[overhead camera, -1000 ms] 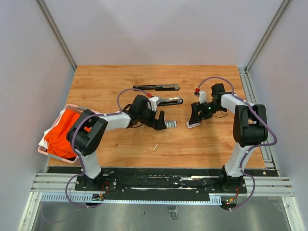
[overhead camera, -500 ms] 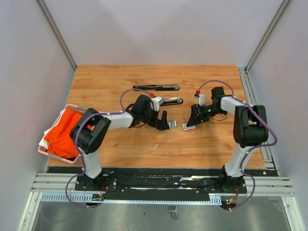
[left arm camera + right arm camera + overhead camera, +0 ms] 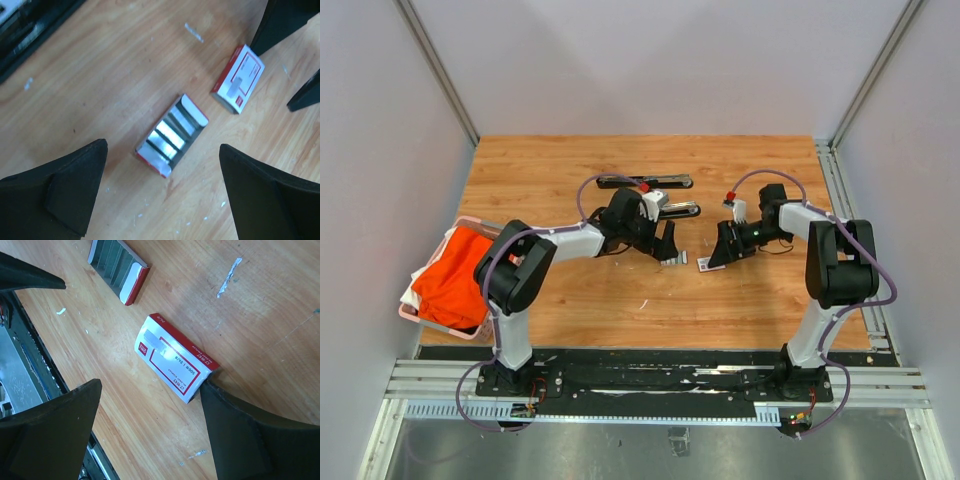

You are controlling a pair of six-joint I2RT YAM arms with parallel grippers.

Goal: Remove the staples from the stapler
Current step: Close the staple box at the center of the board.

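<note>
Open staple tray (image 3: 171,136) on tabletop (image 3: 570,300) centre, closed box (image 3: 238,78) just right of it, stapler (image 3: 665,181) behind both, cloth bin (image 3: 468,219) at left edge.

The small white-and-red box (image 3: 175,364) carries the only legible print: a red line that seems to read "500 … | 26/6" (upside down from the right wrist). The tiny red logo at its 10 o'clock corner is unreadable.

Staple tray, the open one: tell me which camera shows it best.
The left wrist view: the staple tray lies whole and centred, its silvery staples visible inside. The right wrist view crops it at the top edge; the top external view shows only a small pale speck.
</note>
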